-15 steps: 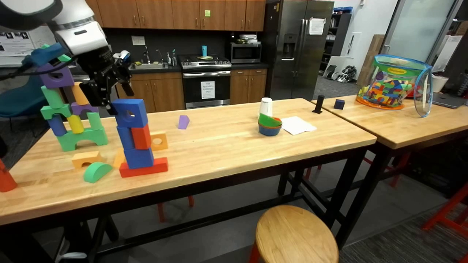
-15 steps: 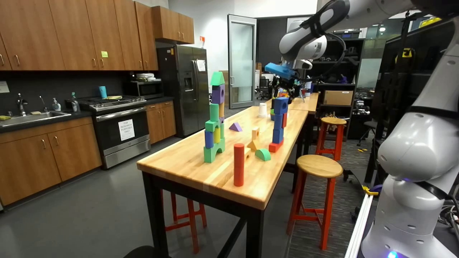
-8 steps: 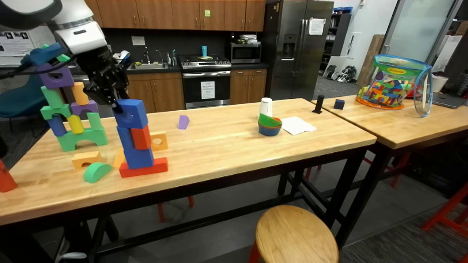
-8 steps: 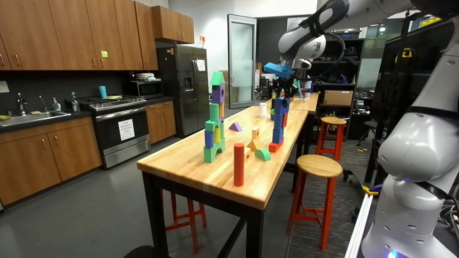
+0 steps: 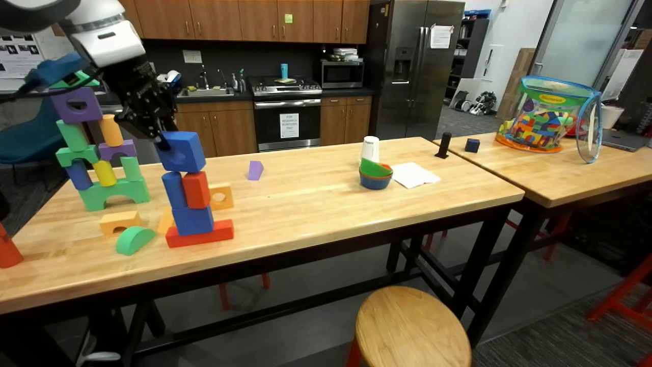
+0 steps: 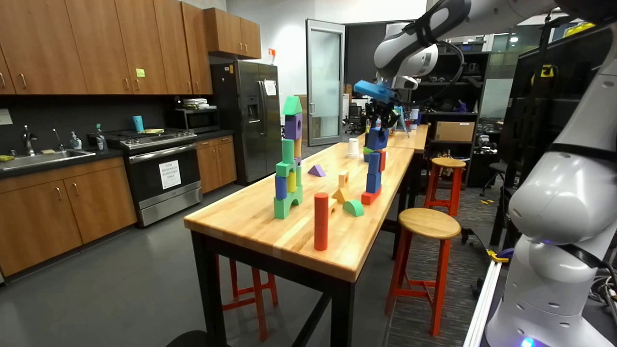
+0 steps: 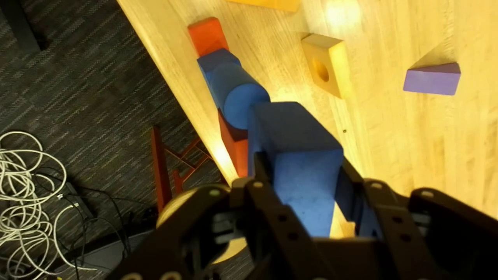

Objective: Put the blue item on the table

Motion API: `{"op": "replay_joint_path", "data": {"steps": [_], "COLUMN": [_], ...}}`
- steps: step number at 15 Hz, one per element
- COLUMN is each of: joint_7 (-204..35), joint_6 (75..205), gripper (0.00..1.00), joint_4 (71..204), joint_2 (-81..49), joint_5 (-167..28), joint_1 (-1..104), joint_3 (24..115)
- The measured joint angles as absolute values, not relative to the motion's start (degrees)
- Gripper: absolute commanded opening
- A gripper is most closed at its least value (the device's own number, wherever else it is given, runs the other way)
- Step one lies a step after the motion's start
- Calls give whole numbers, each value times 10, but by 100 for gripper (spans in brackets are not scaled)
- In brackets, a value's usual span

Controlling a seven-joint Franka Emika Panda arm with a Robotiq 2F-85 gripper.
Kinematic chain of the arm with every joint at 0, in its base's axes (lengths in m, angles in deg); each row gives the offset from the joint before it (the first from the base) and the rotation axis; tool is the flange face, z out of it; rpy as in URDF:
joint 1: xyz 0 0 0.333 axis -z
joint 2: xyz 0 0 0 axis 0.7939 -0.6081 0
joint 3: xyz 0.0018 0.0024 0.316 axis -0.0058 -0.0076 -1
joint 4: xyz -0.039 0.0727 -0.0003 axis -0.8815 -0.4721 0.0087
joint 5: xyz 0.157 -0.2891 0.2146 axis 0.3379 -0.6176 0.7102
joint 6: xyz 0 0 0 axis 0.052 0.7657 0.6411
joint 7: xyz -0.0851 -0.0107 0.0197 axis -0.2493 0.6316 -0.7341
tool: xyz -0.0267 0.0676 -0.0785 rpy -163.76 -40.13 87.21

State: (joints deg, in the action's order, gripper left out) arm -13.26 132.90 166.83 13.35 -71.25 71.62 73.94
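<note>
The blue item, a chunky rectangular block with a round hole (image 5: 184,153), is tilted slightly at the top of the red-and-blue stack in both exterior views. My gripper (image 7: 305,171) is shut on it, one dark finger on each side of the block in the wrist view. Below it stand a blue cylinder (image 5: 174,190) and a red block (image 5: 196,190), on a blue block (image 5: 193,220) and a long red base (image 5: 220,233). The held block seems just clear of the cylinder's top. The table (image 5: 305,204) lies beneath the stack.
A tall purple-green tower (image 5: 113,190) stands close to the arm. Around the stack lie a holed yellow block (image 5: 227,197), a purple piece (image 5: 255,170), a green half-round (image 5: 134,240) and a yellow arch (image 5: 119,221). Bowls (image 5: 375,181) are farther along. The table's edge runs close by the stack.
My gripper was already over the top blue block and has gone from open to shut on it. The block has since risen a little and tilted, baring the cylinder's top.
</note>
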Motion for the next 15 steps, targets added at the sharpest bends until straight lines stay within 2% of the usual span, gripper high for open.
{"op": "replay_joint_path", "data": {"steps": [6, 12, 13, 15], "joint_7": [-172, -256, -279, -324], "joint_6": [1310, 1300, 1305, 1322], "gripper": [16, 16, 41, 41], "joint_4": [1678, 1746, 1755, 1769], "joint_2": [187, 254, 257, 257], "joint_5": [-754, -793, -788, -773], "joint_1": [692, 650, 641, 627], "joint_3": [719, 669, 668, 669]}}
